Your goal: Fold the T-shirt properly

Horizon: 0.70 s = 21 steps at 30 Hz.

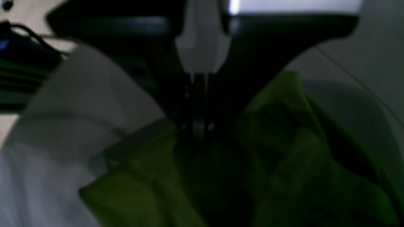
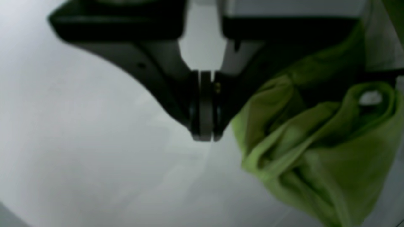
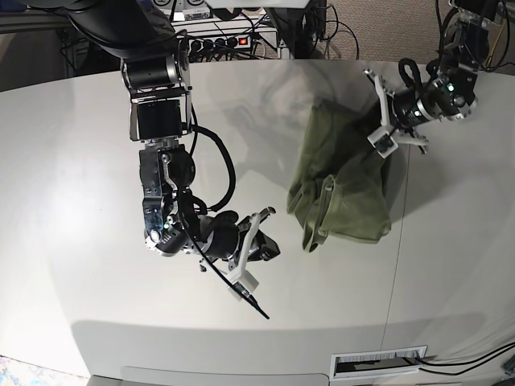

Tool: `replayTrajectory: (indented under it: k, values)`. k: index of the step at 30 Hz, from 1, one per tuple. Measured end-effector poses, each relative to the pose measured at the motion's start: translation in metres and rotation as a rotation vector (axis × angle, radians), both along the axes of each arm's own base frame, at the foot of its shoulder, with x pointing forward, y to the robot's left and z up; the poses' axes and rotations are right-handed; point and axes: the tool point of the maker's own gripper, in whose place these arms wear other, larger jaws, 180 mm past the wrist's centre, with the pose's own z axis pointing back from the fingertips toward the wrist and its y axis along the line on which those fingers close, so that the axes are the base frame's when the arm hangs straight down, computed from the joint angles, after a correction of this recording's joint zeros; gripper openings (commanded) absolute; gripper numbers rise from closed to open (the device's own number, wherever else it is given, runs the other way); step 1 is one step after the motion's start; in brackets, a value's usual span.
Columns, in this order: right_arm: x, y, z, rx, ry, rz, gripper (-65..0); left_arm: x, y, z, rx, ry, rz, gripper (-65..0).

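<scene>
Left tool [image 3: 378, 129] pinches crumpled olive-green cotton T-shirt [image 3: 338, 189] on white tabletop [image 3: 80, 129]; right tool [image 2: 204, 134] pressed together, empty, beside it.

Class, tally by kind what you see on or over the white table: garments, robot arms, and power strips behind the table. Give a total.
Garments: 1, the T-shirt
Robot arms: 2, left arm, right arm
Power strips: 1
Total: 4
</scene>
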Motion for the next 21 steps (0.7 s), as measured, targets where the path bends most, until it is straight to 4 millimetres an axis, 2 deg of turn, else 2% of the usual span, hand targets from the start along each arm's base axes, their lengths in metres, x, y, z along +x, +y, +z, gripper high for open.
replayTrajectory:
  k: [3, 7, 10, 14, 19, 21]
  values:
    - [0.004, -0.008, 0.002, -0.002, -0.024, -0.014, -65.0, 0.017, 0.008, -0.003, -0.025, -0.019, 0.036, -65.0]
    - [0.018, -0.034, 0.004, -0.045, -0.109, -0.062, -65.0, 0.035, 0.017, -0.004, -0.016, -0.027, 0.052, -65.0]
    - [0.030, -0.040, 0.014, -0.053, -0.196, -0.087, -65.0, 0.040, 0.019, -0.003, -0.003, -0.029, 0.039, -65.0]
    - [0.035, -0.026, 0.012, -0.023, -0.182, -0.075, -65.0, 0.042, 0.020, -0.003, -0.001, -0.031, 0.040, -65.0]
    - [0.043, -0.017, -0.023, -0.012, -0.086, -0.087, -65.0, 0.039, 0.018, -0.003, -0.018, -0.014, 0.038, -65.0]
    - [0.047, -0.010, -0.027, -0.004, -0.063, -0.085, -65.0, 0.037, 0.017, -0.003, -0.025, 0.001, 0.042, -65.0]
